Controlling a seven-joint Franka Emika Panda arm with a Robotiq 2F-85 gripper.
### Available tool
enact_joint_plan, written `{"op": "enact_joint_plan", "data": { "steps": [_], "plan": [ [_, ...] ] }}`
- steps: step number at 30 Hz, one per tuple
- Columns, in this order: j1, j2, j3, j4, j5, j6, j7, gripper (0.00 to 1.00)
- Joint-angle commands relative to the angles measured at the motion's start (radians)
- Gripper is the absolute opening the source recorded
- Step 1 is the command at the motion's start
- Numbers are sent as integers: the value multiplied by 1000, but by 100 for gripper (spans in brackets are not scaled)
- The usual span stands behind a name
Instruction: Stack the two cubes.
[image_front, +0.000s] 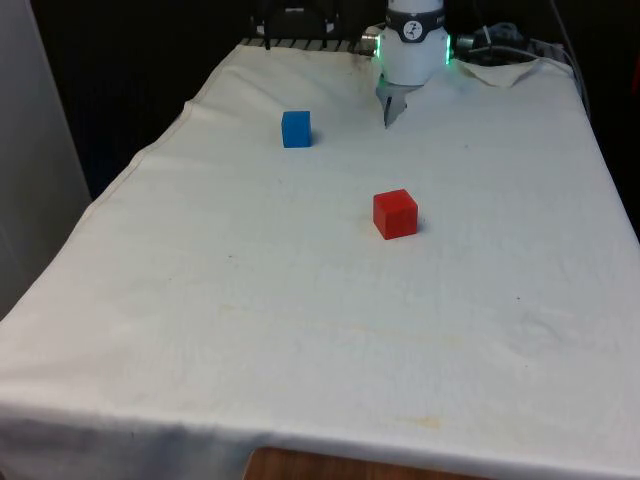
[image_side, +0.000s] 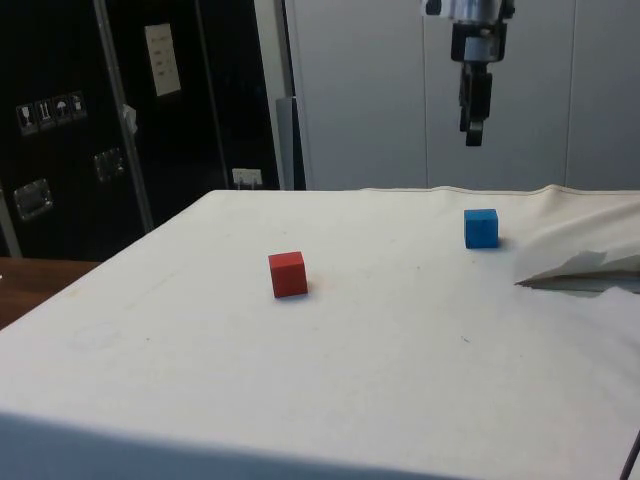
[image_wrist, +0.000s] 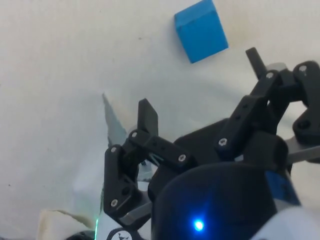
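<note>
The gripper (image_side: 474, 135) hangs high with fingers spread wide and empty. The blue cube (image_side: 481, 228) sits well below it (slightly offset); the red cube (image_side: 288, 274) lies farther off. Centre over blue, align the fingers with its flat faces, then descend.

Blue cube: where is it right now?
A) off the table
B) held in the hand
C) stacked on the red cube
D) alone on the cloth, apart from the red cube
D: the blue cube sits by itself on the white cloth, well apart from the red cube, while the hand hangs above the table, holding nothing.
</note>
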Motion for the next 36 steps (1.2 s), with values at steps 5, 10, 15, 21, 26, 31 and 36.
{"op": "enact_joint_plan", "data": {
  "steps": [5, 10, 15, 21, 26, 31, 36],
  "plan": [
    [-3, 60, -31, -5, -8, 75, -24, 100],
    [-3, 115, -45, -15, -8, 134, -35, 100],
    [-5, 167, -53, -32, -10, 197, -39, 100],
    [-6, 238, -65, -49, -11, 280, -42, 100],
    [-7, 276, -72, -56, -12, 326, -44, 100],
    [0, 316, -79, -57, 0, 356, -49, 100],
    [-4, 373, -86, -66, -8, 435, -48, 100]
  ]
}}
